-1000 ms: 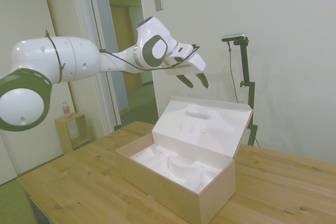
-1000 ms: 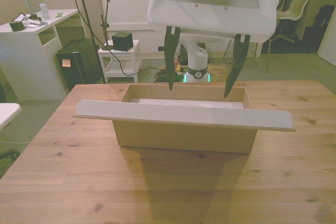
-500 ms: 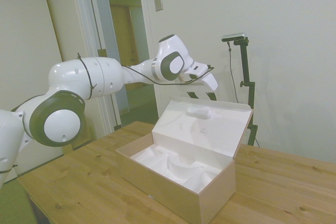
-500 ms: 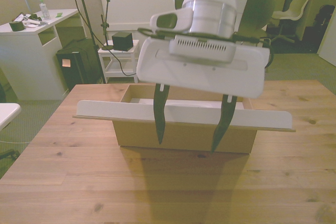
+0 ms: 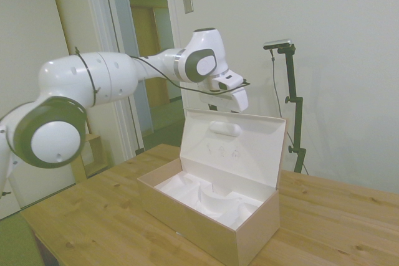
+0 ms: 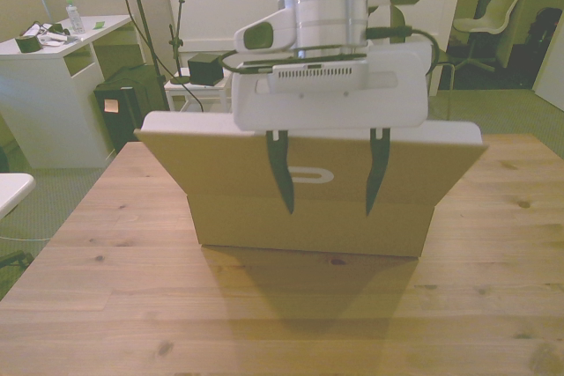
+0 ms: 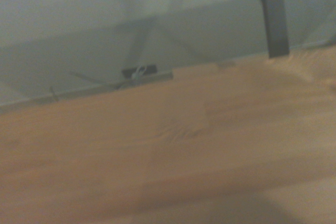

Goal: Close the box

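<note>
On the wooden table [image 5: 93, 216] the box [image 5: 212, 219] sits open, its lid [image 5: 234, 147] raised nearly upright with the white inner face toward the moulded insert [image 5: 206, 196]. Behind the lid, the gripper [image 6: 328, 202] hangs with fingers spread wide, holding nothing. Closing looks barely begun; the lid must yet fold down.

In the side view the gripper's fingers are hidden behind the raised lid [image 5: 234, 144] of the box [image 5: 212, 216]; only the gripper [image 5: 232, 111] body is seen above the lid's top edge. In the front view the box's insert is hidden by the lid [image 6: 220, 160], and the arm is cut off at 12 o'clock. In the wrist view only the blurred table [image 7: 168, 150], the wall and a dark post are made out; whether the lid is touched cannot be told.
</note>
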Robot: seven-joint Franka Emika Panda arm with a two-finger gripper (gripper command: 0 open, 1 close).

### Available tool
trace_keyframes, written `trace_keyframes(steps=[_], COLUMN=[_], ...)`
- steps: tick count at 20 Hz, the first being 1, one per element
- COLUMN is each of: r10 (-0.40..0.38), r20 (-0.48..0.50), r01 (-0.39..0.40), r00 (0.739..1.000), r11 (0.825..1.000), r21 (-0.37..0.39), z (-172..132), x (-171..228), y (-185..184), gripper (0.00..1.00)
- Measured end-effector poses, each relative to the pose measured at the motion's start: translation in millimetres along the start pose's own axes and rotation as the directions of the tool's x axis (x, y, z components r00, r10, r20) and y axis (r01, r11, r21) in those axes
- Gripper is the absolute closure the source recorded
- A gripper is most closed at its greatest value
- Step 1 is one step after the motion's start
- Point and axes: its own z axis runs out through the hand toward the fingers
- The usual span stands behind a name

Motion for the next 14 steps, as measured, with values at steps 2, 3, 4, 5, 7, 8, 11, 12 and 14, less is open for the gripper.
trace_keyframes(steps=[2, 3, 4, 5, 7, 8, 11, 12, 14], r10=[0.005, 0.005, 0.007, 0.014, 0.028, 0.034, 0.049, 0.052, 0.055], r20=[0.031, 0.040, 0.048, 0.062, 0.087, 0.093, 0.095, 0.097, 0.105], r01=[-0.005, -0.005, -0.006, -0.012, -0.025, -0.031, -0.044, -0.047, -0.050], r00=[1.000, 0.999, 0.999, 0.998, 0.996, 0.995, 0.994, 0.994, 0.993], r11=[1.000, 1.000, 1.000, 1.000, 0.999, 0.999, 0.998, 0.997, 0.998], r21=[-0.009, -0.013, -0.017, -0.022, -0.034, -0.042, -0.055, -0.054, -0.049], z=[-21, -28, -34, -38, -44, -45, -47, -47, -43], x=[-27, -38, -48, -57, -72, -78, -94, -101, -116], y=[5, 9, 14, 21, 38, 48, 76, 84, 100], gripper=[0.00, 0.00, 0.00, 0.00, 0.00, 0.00, 0.00, 0.00, 0.00])
